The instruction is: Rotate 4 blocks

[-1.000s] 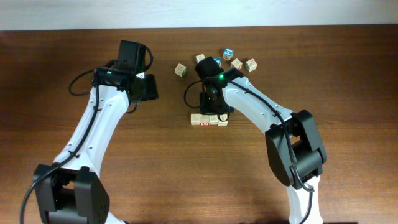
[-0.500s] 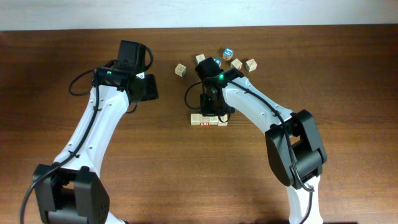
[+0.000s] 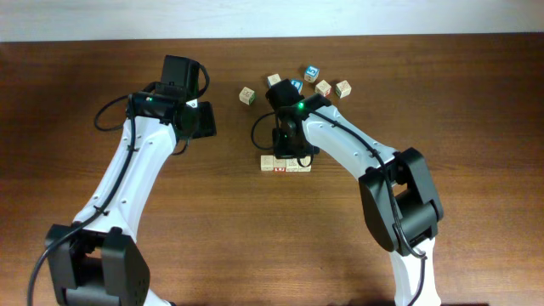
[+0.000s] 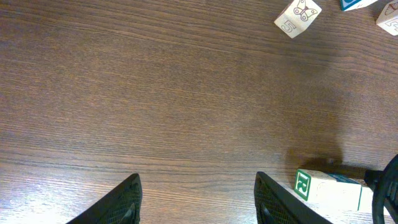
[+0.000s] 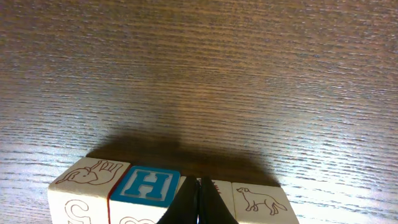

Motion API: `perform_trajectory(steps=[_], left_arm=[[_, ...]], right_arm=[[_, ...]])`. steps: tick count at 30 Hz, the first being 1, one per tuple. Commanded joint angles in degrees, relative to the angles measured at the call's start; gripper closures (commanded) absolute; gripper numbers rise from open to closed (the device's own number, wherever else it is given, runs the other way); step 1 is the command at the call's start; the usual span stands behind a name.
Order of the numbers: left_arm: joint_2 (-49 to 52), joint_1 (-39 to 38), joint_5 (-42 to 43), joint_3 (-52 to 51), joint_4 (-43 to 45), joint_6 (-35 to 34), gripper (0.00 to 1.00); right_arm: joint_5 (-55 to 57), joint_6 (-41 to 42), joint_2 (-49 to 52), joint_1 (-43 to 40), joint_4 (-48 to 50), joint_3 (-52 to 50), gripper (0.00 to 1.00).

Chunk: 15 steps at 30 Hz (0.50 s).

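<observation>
Table (image 3: 476, 127): dark brown wood with both arms reaching over it from the near side.
Task blocks (image 3: 270, 163): four pale cubes touching side by side in a short left-to-right line near the table's middle, nearer than every other cube. From overhead, red print shows on the second cube's near face.
Row seen close: in the right wrist view the elephant cube (image 5: 87, 177) sits at one end. The H cube (image 5: 149, 185), its far face framed in blue, is tight against it. Next comes a cube mostly hidden behind the fingers, then the dog cube (image 5: 256, 199) at the other end.
Row's left end: the green R face (image 4: 303, 184) is turned leftward and shows in the left wrist view.
Right gripper (image 5: 199, 190): the pincer is pressed together with nothing between the fingers. It points down at the row's far edge, over the cube between the H and the dog. Whether the tip touches the wood of that cube cannot be told.
Left gripper (image 4: 198, 186): the fingers stand apart and hold nothing, over bare table well to the left of the row and a little farther back.
Butterfly cube (image 4: 298, 15): alone, tilted, far of the row's left end.
Far cluster: two blue-faced cubes (image 3: 312, 73) and three pale cubes (image 3: 342, 88) lie loosely scattered, the farthest things on the table. One blue cube is partly hidden by the right arm.
</observation>
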Motion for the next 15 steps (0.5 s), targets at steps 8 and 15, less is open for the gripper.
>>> perform_trajectory(steps=[8, 15], left_arm=[[0.4, -0.2, -0.6, 1.0, -0.3, 0.7, 0.44], [0.4, -0.3, 7.8, -0.4, -2.4, 0.7, 0.53]], right_arm=[[-0.1, -0.4, 0.6, -0.2, 0.0, 0.5, 0.93], [-8.5, -8.5, -1.2, -10.2, -15.5, 17.5, 0.74]])
